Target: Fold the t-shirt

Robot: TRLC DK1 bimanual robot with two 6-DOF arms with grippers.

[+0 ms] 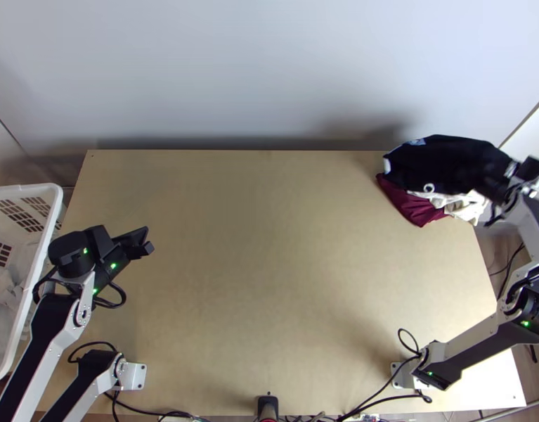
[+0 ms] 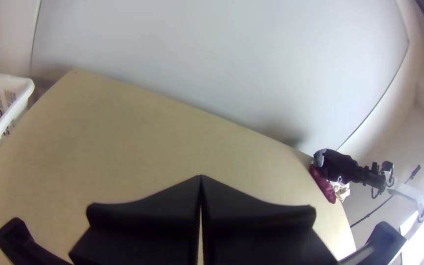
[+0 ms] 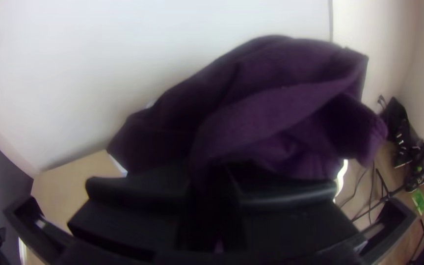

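While bunched dark cloth (image 1: 438, 163) is being gripped by the right tool (image 1: 495, 188), the left tool (image 1: 145, 241) is being held narrow.

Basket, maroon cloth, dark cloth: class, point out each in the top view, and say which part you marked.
Basket (image 1: 55, 204): top view, right rim.
Maroon cloth (image 1: 410, 206): top view, left part.
Dark cloth (image 1: 438, 167): top view, near its middle.
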